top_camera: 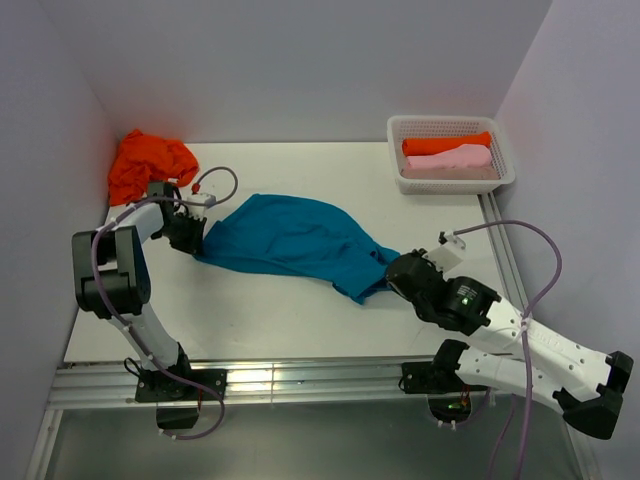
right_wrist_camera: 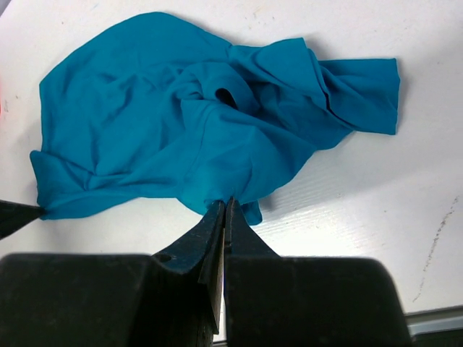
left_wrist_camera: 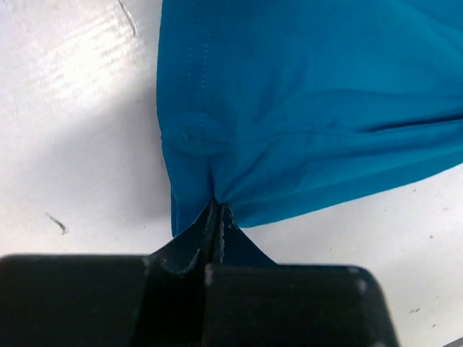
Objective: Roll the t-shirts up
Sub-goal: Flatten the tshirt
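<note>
A teal-blue t-shirt (top_camera: 295, 240) lies crumpled across the middle of the white table. My left gripper (top_camera: 196, 240) is shut on its left edge; in the left wrist view the cloth (left_wrist_camera: 289, 108) bunches into the closed tips (left_wrist_camera: 217, 206). My right gripper (top_camera: 395, 272) is shut and empty, well above the shirt; in the right wrist view the shirt (right_wrist_camera: 181, 123) spreads out beyond the closed tips (right_wrist_camera: 226, 204). An orange-red t-shirt (top_camera: 148, 163) lies crumpled at the far left corner.
A white mesh basket (top_camera: 505, 175) at the far right holds a rolled orange-red shirt (top_camera: 445, 143) and a rolled pale pink shirt (top_camera: 450, 160). Walls close in the table on the left, back and right. A metal rail (top_camera: 300, 378) runs along the near edge.
</note>
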